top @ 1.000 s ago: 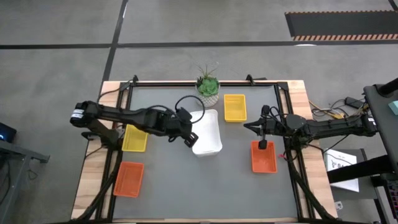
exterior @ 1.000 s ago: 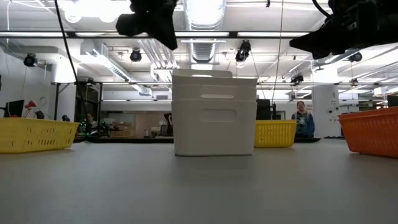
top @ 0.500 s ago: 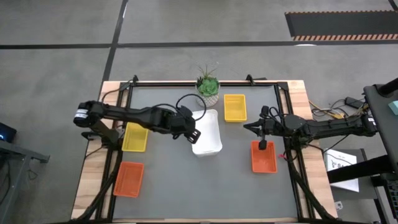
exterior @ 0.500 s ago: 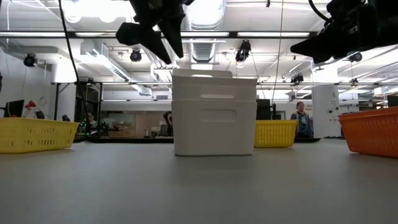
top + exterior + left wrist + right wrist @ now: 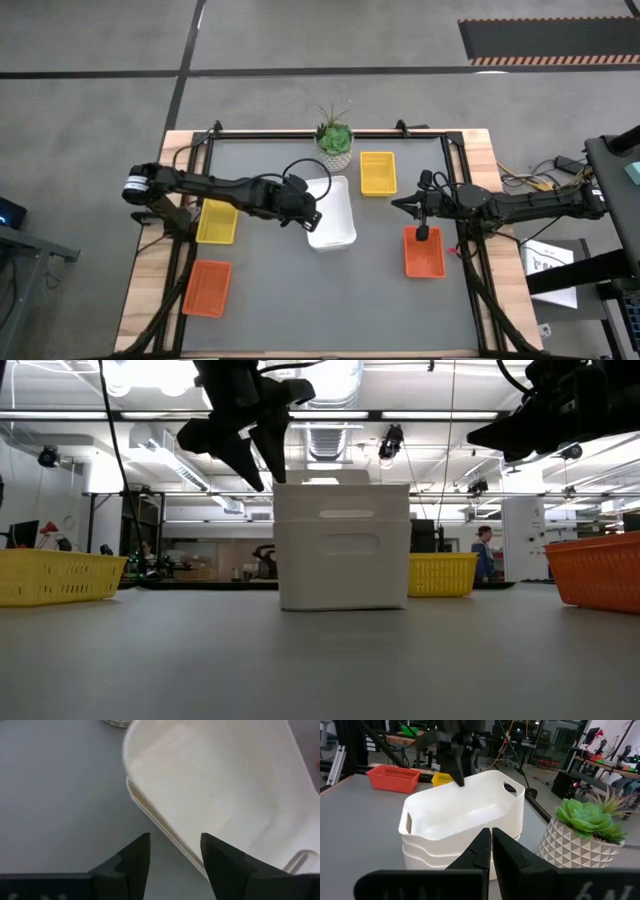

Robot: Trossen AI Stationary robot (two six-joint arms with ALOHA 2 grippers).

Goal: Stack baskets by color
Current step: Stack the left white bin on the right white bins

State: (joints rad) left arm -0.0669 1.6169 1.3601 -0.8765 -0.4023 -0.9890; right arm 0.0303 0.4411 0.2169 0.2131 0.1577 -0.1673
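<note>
1. The left claw (image 5: pixel 312 213) hangs at the left edge of the white stack (image 5: pixel 334 214), fingers partly open, gripping nothing; a second ago they were pressed together.
2. From its wrist, the two dark fingers (image 5: pixel 134 862) straddle the white stack's rim (image 5: pixel 165 827) from above, one over the table (image 5: pixel 55 795), the other over the hollow.
3. Since a second ago that claw has moved slightly towards the far side of the table and sits lower over the stack's left corner in the low view (image 5: pixel 245 435).
4. The white stack is two baskets nested, just right of the left claw, at the table's middle.
5. The right claw (image 5: pixel 424 231) hovers with fingers pinched together, empty, over the far end of an orange basket (image 5: pixel 424 254); it has not moved.
6. A yellow basket (image 5: pixel 377 173) lies beyond the right claw, to its left.
7. Behind the left arm lies a second yellow basket (image 5: pixel 216 225), with a second orange one (image 5: pixel 207 288) nearer the front edge.
8. The plant (image 5: pixel 334 140) stands just beyond the white stack.
9. None of the baskets has shifted.
</note>
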